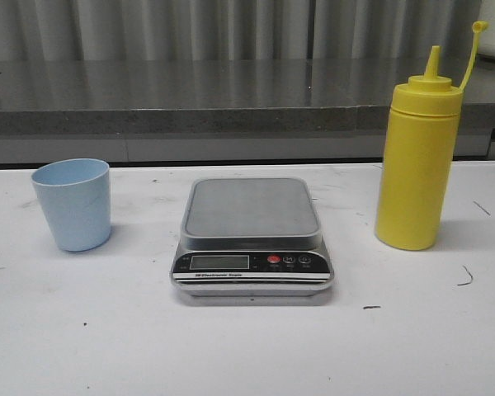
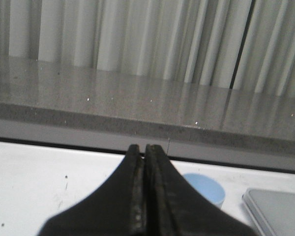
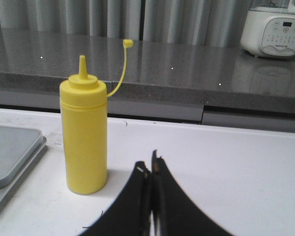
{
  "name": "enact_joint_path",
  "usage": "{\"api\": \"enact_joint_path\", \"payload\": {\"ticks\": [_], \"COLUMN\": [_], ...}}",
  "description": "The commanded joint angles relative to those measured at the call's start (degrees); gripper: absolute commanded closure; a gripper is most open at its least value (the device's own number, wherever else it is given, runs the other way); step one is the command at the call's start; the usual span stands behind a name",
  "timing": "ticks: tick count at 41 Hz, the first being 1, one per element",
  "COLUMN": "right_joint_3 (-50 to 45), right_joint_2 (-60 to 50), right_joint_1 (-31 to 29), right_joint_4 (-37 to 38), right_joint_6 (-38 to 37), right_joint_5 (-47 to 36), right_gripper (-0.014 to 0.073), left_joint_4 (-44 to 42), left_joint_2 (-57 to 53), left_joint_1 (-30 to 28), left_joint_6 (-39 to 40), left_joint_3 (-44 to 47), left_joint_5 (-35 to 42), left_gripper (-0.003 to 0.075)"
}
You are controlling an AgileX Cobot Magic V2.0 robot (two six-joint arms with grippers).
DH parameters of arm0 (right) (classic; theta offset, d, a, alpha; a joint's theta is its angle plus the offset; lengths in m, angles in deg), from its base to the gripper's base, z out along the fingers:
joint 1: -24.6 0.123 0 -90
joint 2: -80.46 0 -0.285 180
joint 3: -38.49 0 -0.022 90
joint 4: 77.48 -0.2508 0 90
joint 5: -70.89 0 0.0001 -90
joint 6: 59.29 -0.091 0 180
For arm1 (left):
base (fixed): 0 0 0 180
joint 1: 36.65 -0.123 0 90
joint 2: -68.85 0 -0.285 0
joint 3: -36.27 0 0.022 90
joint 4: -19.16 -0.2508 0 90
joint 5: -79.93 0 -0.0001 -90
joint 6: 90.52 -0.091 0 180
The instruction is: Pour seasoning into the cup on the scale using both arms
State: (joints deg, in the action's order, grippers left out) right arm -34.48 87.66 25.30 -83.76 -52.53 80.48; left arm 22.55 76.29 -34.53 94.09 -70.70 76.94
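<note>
Jaws of both the left gripper (image 2: pixel 144 150) and right gripper (image 3: pixel 150 169) were pressed together, holding nothing, above the white desk (image 1: pixel 247 346), the tall yellow plastic squeeze bottle (image 3: pixel 83 135) untouched.

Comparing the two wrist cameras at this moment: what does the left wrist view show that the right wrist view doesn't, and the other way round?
Only the left wrist view shows the light blue cup, partly hidden behind the closed left gripper, standing on the table beside the scale.

Only the right wrist view shows the yellow squeeze bottle, upright with its tethered cap off the nozzle, the closed right gripper, and a white appliance on the grey counter.

Both show a corner of the scale's steel platform, the white table and the curtained backdrop.
</note>
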Motion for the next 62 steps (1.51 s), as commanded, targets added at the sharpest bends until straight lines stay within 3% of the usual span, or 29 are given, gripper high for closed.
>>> {"api": "enact_joint_path", "payload": {"ticks": [1,12,17,38,41,43,45,48,52,54,57,62], "right_joint_3": [8.98,29.16,34.33,34.73,34.73,34.73,34.73,34.73,34.73,34.73,34.73,34.73], "right_joint_2": [-0.01,13.47,20.52,35.23,36.17,36.20,36.20,36.14,36.14,36.14,36.14,36.14], "right_joint_1": [-0.35,-0.35,-0.35,-0.35,-0.35,-0.35,-0.35,-0.35,-0.35,-0.35,-0.35,-0.35], "right_joint_4": [-0.25,-0.25,-0.19,-0.25,-0.25,-0.25,-0.25,-0.19,-0.19,-0.19,-0.19,-0.19], "right_joint_6": [0.12,0.12,0.12,0.42,0.87,0.91,0.91,0.91,0.91,0.91,0.91,0.91], "right_joint_5": [0.99,18.39,26.28,29.93,30.38,30.50,30.50,30.33,30.17,30.39,30.70,30.69], "right_gripper": [0.0662,0.0662,0.0662,0.0655,0.0610,0.0530,0.0435,0.0285,0.0130,0.0105,0.0105,0.0105], "left_joint_4": [0.33,-1.10,-1.10,0.04,-0.37,-0.86,-1.33,-1.33,-1.33,-1.33,-0.87,0.52], "left_joint_2": [-0.26,10.53,16.14,26.51,27.87,28.92,30.08,31.81,33.59,34.42,35.95,39.89], "left_joint_1": [-0.08,-0.08,-0.08,-0.08,-0.08,-0.08,-0.08,-0.08,-0.08,-0.08,-0.08,-0.08], "left_joint_6": [0.21,0.21,0.21,0.21,0.21,0.21,-0.05,-1.86,-2.86,-2.86,-2.86,-2.86], "left_joint_3": [-8.25,-30.27,-35.76,-35.01,-35.01,-35.01,-35.01,-35.01,-35.01,-35.01,-35.41,-37.27], "left_joint_5": [0.80,-19.14,-26.55,-29.40,-30.60,-31.75,-33.05,-33.77,-33.77,-33.77,-34.01,-36.05], "left_gripper": [0.0740,0.0740,0.0740,0.0740,0.0739,0.0733,0.0701,0.0595,0.0396,0.0288,0.0212,0.0207]}}
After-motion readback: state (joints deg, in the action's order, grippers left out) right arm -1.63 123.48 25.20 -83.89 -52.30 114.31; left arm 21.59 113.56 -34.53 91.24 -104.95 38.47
